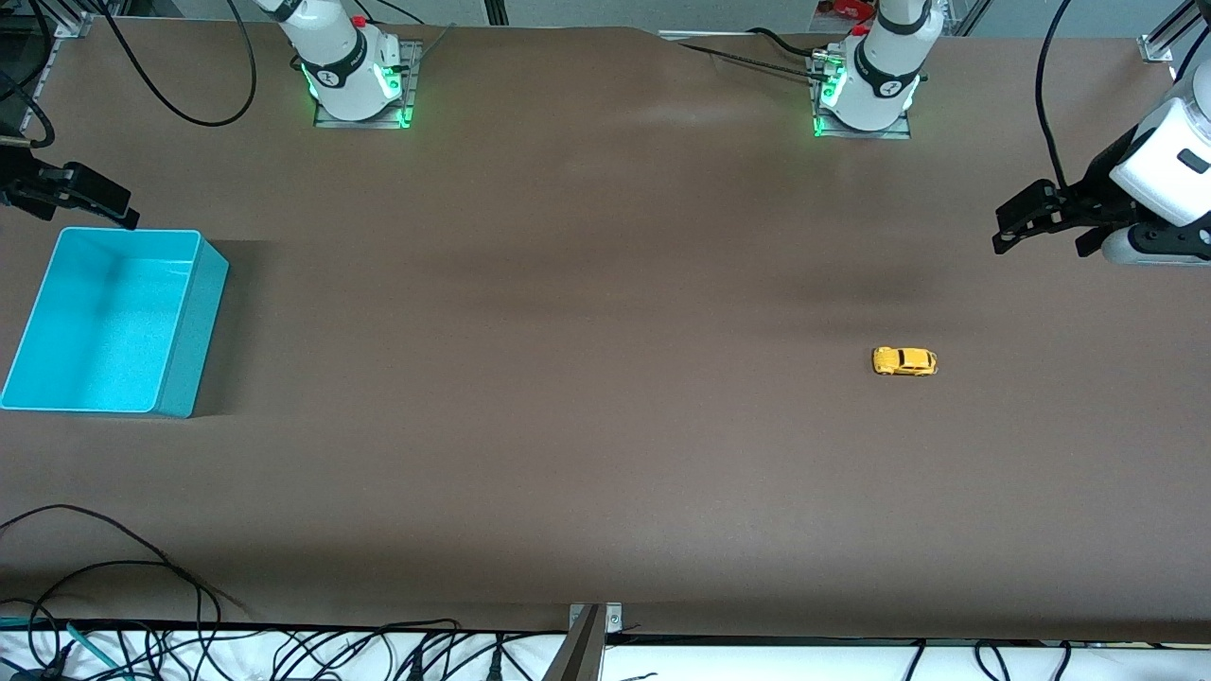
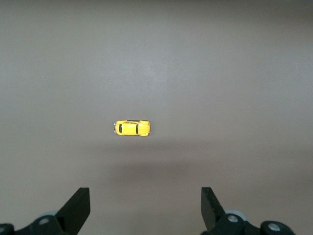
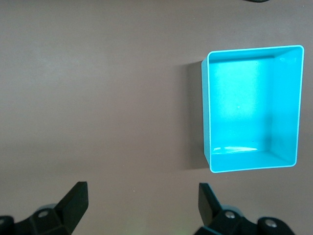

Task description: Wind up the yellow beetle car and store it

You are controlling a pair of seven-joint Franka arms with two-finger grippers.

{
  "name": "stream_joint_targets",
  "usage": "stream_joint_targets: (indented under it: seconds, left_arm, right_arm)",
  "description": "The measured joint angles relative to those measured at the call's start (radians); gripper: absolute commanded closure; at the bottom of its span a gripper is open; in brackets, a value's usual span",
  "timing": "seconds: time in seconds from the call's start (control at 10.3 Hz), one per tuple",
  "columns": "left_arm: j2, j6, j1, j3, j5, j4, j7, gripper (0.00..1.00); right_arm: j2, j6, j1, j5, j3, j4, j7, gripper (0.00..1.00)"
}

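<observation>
Brown matte sheeting covers the whole counter [image 1: 568,378], which carries only two things. The tiny bright yellow beetle car with dark windows and small dark wheels [image 1: 904,361] stands on its wheels toward the left arm's end of the counter, well apart from the open turquoise plastic bin with a rectangular mouth [image 1: 194,322] at the right arm's end. The bin holds nothing.

By my reading, nothing of the task is done: the car is untouched, not wound, not stored. Everything is left: grasp it, wind it, carry it along the counter and drop it into the bin.

The car's long axis runs along the counter's length, from one arm's end toward the other. Which end is the nose I cannot tell for sure.

The left end effector [image 2: 145,208] hangs in the air over the counter near its arm's edge, fingers spread wide and empty, the car in its wrist view. The right end effector [image 3: 143,205] hangs over the counter beside the bin, likewise spread wide and holding nothing.
</observation>
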Motion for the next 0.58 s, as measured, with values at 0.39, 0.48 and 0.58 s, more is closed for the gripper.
stream_joint_targets:
  seconds: [0.39, 0.48, 0.58]
  left_arm:
    - [0.003, -0.001, 0.003, 0.001, 0.000, -0.001, 0.000, 0.00]
    - [0.012, -0.001, 0.014, 0.003, 0.000, -0.002, 0.000, 0.00]
    - [0.027, 0.000, 0.034, 0.004, 0.000, -0.002, 0.000, 0.00]
  right_arm:
    - [0.000, 0.000, 0.000, 0.000, 0.000, 0.000, 0.000, 0.00]
    - [0.000, 0.000, 0.000, 0.000, 0.000, 0.000, 0.000, 0.00]
    - [0.000, 0.000, 0.000, 0.000, 0.000, 0.000, 0.000, 0.00]
